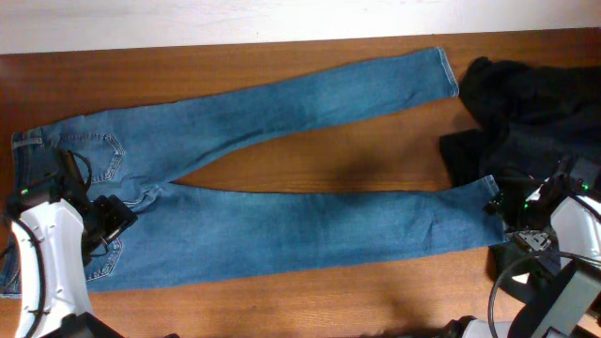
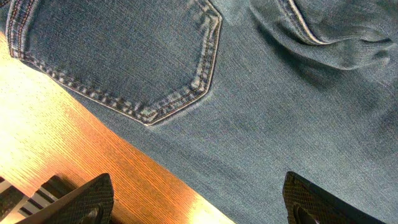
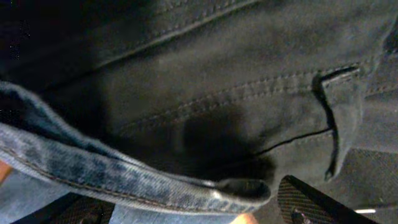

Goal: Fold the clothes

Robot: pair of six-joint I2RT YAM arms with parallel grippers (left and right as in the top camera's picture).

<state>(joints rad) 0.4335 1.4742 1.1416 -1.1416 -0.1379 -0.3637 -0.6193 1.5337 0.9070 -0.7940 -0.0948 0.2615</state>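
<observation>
A pair of blue jeans lies flat on the wooden table, waist at the left, legs spread in a V toward the right. My left gripper is open over the seat area. The left wrist view shows a back pocket and the jeans' lower edge between its fingers. My right gripper is open at the hem of the near leg. In the right wrist view that hem lies between its fingers, not clamped.
A black garment lies crumpled at the right end of the table, touching the near leg's hem; it fills the right wrist view. Bare wood shows along the front edge and in the left wrist view.
</observation>
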